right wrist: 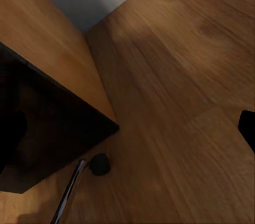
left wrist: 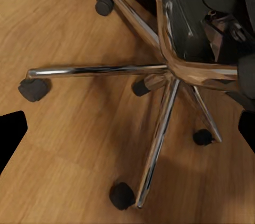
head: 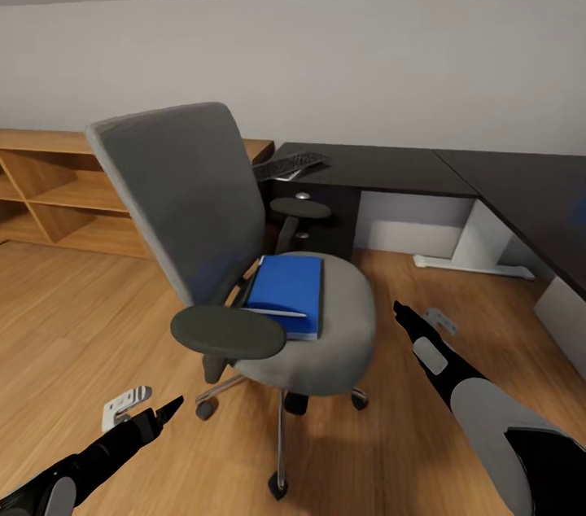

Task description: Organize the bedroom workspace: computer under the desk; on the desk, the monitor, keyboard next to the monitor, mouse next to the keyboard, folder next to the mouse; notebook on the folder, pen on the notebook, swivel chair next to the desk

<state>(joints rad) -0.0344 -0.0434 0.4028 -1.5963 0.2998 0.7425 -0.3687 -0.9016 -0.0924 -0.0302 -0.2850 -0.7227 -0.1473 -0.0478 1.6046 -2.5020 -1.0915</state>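
Wooden floor [head: 73, 321] lies nearest, with the left end effector [head: 167, 410] low at one side and the right end effector [head: 404, 315] at the other; whether either is spread or pressed together I cannot tell. Between them stands the grey swivel chair [head: 195, 198], its chrome base [left wrist: 159, 70] and castors seen from the left wrist. On its seat lies the blue folder [head: 286, 288] with a white pen [head: 273, 312] resting on top. Beyond, the dark tabletop [head: 391, 166] carries a keyboard [head: 286, 165] at its near-left end, beside a wooden shelf unit [head: 57, 190] against the wall
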